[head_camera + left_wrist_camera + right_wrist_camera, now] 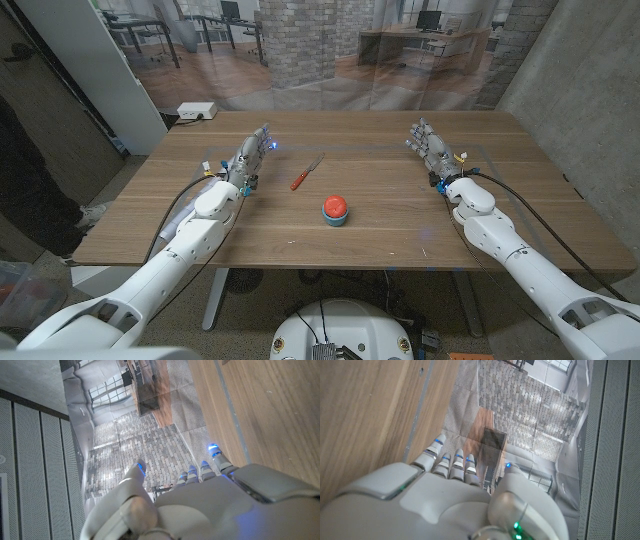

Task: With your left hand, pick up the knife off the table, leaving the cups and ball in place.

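A knife (306,174) with a red handle and a thin metal blade lies on the wooden table (380,230) near its middle, blade pointing away from me. My left hand (250,155) stands a short way to the knife's left, fingers stretched out and apart, holding nothing; its back (210,505) shows in the left wrist view. My right hand (431,148) waits on the table's right side, fingers out and apart, empty; its back (435,495) shows in the right wrist view. A red and teal ball-like object (335,209) sits just in front of the knife.
A white box (197,111) lies on the table's far left corner. A printed backdrop of an office hangs behind the table. A dark-clothed person (30,170) stands at the left edge. Bare tabletop lies between the knife and my right hand.
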`<action>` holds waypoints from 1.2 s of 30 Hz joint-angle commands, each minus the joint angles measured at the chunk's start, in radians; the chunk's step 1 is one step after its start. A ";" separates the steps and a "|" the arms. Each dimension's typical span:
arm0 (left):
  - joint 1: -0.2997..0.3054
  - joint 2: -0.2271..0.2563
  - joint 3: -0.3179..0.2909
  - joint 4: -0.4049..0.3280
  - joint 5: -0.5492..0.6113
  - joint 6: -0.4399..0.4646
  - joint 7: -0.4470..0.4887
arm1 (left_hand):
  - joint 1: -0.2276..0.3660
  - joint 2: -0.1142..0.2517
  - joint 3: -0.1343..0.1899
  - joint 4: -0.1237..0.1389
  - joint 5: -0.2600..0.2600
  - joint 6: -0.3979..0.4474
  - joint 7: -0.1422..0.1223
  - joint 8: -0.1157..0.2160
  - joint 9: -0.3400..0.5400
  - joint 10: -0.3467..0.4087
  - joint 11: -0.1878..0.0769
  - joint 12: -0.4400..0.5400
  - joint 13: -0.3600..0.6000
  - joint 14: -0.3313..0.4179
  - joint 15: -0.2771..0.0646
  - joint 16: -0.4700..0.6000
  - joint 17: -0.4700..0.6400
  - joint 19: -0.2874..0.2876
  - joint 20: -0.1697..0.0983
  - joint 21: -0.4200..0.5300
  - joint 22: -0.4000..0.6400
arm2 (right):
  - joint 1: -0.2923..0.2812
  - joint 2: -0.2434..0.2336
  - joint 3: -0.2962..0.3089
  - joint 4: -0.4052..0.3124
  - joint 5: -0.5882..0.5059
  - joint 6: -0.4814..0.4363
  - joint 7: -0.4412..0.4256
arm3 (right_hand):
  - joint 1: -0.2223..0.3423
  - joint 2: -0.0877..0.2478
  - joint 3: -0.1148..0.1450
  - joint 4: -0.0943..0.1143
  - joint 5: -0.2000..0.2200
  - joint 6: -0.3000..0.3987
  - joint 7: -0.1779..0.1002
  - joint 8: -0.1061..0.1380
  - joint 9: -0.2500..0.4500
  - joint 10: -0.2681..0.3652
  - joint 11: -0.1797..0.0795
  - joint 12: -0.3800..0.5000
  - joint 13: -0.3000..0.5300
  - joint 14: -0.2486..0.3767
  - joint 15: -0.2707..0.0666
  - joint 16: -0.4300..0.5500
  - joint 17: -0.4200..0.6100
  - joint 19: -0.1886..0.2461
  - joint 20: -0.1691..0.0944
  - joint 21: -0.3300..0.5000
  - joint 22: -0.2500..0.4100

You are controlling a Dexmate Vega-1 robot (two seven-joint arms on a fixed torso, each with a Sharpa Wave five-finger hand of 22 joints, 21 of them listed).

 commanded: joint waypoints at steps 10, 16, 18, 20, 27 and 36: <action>0.006 0.031 0.006 -0.058 0.091 0.032 0.044 | 0.017 -0.013 0.004 -0.013 0.001 -0.001 0.001 0.006 0.005 0.001 0.001 0.003 0.003 -0.007 0.003 0.005 0.004 -0.059 0.015 -0.001 0.003 | -0.048 0.203 0.253 -0.011 -0.218 -0.094 0.144 | 0.009 0.000 0.009 -0.001 0.000 0.010 -0.001 0.004 0.002 0.011 0.002 0.004 0.003 0.010 0.000 0.007 0.006 0.010 0.002 0.005 0.001; 0.013 0.042 0.007 -0.077 0.123 0.041 0.062 | 0.025 -0.019 0.004 -0.024 0.000 0.003 -0.006 0.008 0.005 0.000 -0.001 0.001 0.003 -0.005 0.004 0.005 0.003 -0.059 0.025 -0.004 0.002 | -0.058 0.235 0.292 -0.020 -0.251 -0.107 0.166 | 0.010 0.000 0.010 -0.002 -0.002 0.011 -0.001 0.003 0.002 0.013 0.003 0.004 0.003 0.011 0.000 0.007 0.006 0.010 0.003 0.005 0.002; 0.014 0.047 0.008 -0.085 0.136 0.045 0.068 | 0.029 -0.021 0.004 -0.028 0.000 0.005 -0.010 0.008 0.005 0.001 -0.002 0.001 0.003 -0.005 0.004 0.004 0.003 -0.057 0.029 -0.005 0.002 | -0.060 0.243 0.302 -0.022 -0.259 -0.111 0.174 | 0.010 0.000 0.010 -0.002 -0.002 0.011 -0.001 0.003 0.002 0.013 0.003 0.004 0.003 0.011 0.000 0.006 0.006 0.010 0.003 0.004 0.002; 0.019 0.053 0.008 -0.099 0.151 0.049 0.079 | 0.033 -0.022 0.005 -0.033 0.000 0.006 -0.013 0.008 0.006 0.001 -0.001 0.000 0.003 -0.003 0.004 0.005 0.003 -0.055 0.040 -0.007 0.002 | -0.063 0.251 0.310 -0.024 -0.267 -0.112 0.180 | 0.010 0.000 0.010 -0.002 -0.003 0.012 -0.001 0.003 0.002 0.013 0.003 0.003 0.003 0.011 0.000 0.006 0.007 0.010 0.003 0.004 0.002; 0.030 0.068 0.007 -0.130 0.191 0.061 0.102 | 0.044 -0.026 0.006 -0.045 0.000 0.012 -0.019 0.010 0.006 0.006 0.004 0.001 0.004 0.009 0.006 0.008 0.003 -0.050 0.052 -0.009 0.002 | -0.067 0.272 0.333 -0.028 -0.288 -0.116 0.197 | 0.010 0.001 0.011 -0.002 -0.005 0.015 -0.001 0.003 0.002 0.016 0.003 0.003 0.003 0.011 0.000 0.006 0.007 0.011 0.003 0.004 0.002; 0.042 0.083 0.005 -0.175 0.250 0.086 0.142 | 0.065 -0.031 0.009 -0.066 0.000 0.037 -0.022 0.016 0.008 0.032 -0.001 0.008 0.005 0.039 0.010 0.015 0.004 -0.030 0.079 -0.012 0.003 | -0.078 0.288 0.354 -0.041 -0.303 -0.120 0.206 | 0.010 0.001 0.012 -0.002 -0.007 0.016 -0.002 0.003 0.002 0.018 0.003 0.003 0.003 0.012 -0.001 0.006 0.007 0.011 0.003 0.004 0.002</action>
